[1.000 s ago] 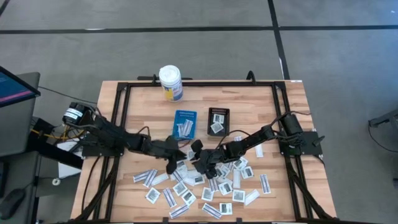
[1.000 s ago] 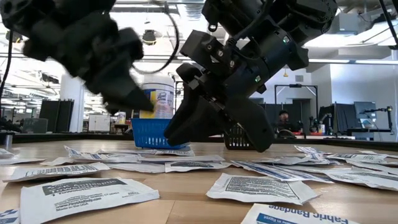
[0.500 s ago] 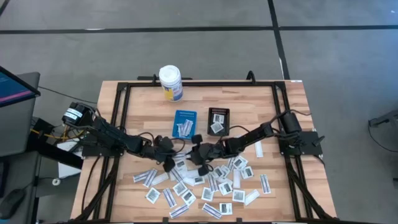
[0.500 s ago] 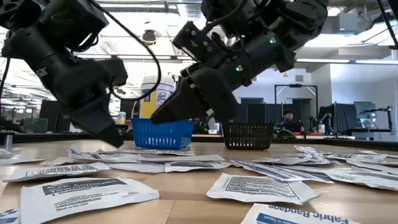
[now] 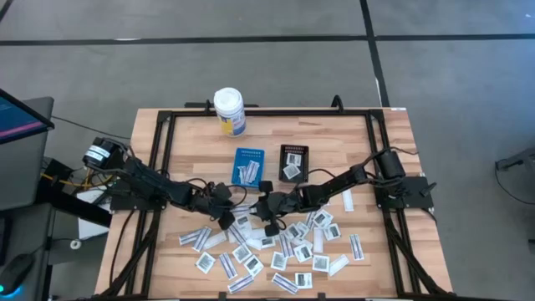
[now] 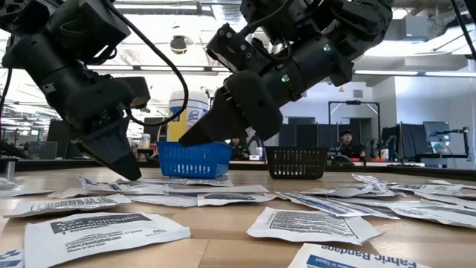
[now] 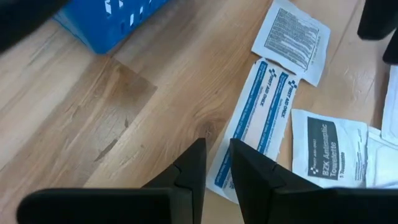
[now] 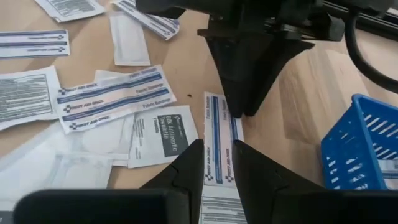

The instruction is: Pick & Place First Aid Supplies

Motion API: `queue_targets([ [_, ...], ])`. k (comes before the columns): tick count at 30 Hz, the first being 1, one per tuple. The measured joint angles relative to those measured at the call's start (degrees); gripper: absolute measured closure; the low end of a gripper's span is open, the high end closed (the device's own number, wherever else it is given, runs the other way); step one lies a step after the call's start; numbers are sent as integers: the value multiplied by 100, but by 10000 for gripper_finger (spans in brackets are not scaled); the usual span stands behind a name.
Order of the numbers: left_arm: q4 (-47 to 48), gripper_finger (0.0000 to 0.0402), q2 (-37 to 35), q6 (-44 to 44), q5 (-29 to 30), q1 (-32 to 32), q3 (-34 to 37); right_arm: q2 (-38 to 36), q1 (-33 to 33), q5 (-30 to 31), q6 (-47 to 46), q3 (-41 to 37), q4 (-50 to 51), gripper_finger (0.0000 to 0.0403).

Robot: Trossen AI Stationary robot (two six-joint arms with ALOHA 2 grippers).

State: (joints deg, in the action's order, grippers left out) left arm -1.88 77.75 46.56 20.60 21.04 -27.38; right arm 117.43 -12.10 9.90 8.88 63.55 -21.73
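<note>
Both grippers meet at bench centre, fingers narrowly parted, empty: left gripper [image 5: 224, 219] tips down on a blue-striped strip [image 7: 255, 127] — right gripper [image 5: 269, 227] facing it. Packets [image 5: 276, 255] lie scattered toward six o'clock; blue tray [image 5: 248, 166] and black tray [image 5: 292, 161] toward twelve.

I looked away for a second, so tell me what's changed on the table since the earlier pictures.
Both end effectors moved: left end effector came down onto the pile's edge, right end effector swung toward the blue tray. Neither visibly holds anything. The trays, bottle and packets stayed put.
</note>
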Motion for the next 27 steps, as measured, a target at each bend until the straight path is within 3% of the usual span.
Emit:
queue_targets([
  [5, 134, 328, -2, 3, -29, 17, 0, 22, -24, 3, -288, 1, -65, 330],
  [10, 405, 328, -191, 7, -145, 26, 11, 548, -36, -39, -384, 203, -280, 348],
  [16, 934, 333, -653, 53, -257, 186, 46, 841, -35, 452, -333, 735, 663, 377],
  [20, 1003, 335, -710, 230, -40, 309, 76, 833, -15, 462, -567, 877, 1094, 400],
  [27, 566, 335, -730, 497, 345, 350, 417, 817, 54, 218, -595, 872, 1141, 401],
])
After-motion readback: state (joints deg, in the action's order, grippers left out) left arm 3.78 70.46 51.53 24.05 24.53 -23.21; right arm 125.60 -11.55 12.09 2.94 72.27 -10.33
